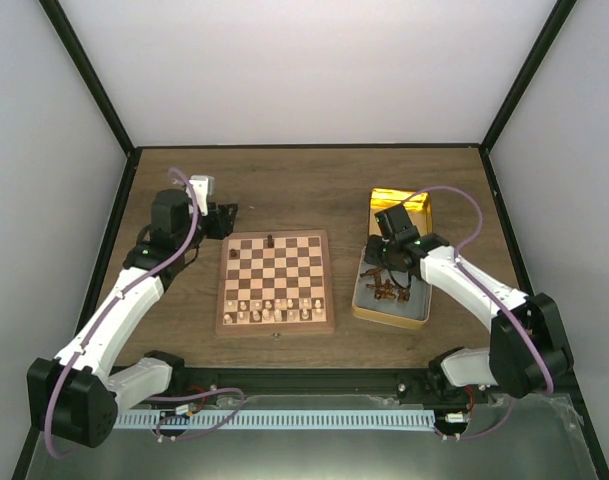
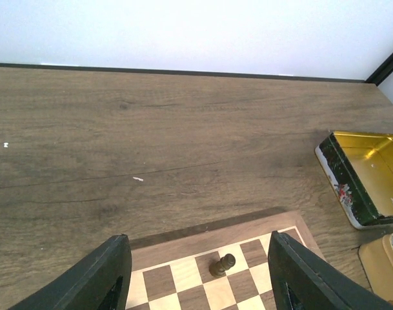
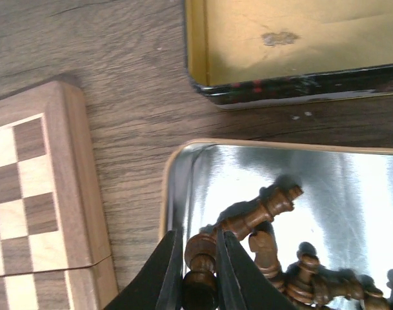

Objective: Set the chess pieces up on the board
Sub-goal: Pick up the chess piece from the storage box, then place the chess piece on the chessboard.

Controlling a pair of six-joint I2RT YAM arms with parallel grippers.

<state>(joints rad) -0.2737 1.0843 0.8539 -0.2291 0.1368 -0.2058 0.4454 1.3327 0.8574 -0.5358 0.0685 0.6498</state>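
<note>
The board lies in the middle of the table, with pale chessmen in two rows along its near side. One dark chess piece stands alone on a far-row square. My left gripper hangs open above that far edge, its fingers well clear of the piece. My right gripper is shut on a dark chess piece just above the shiny tray. More dark chess pieces lie heaped in the tray below the right gripper.
An empty gold tin sits just behind the tray, seen also in the right wrist view and the left wrist view. The board's right edge runs close beside the tray. Dark frame posts and pale walls enclose the table.
</note>
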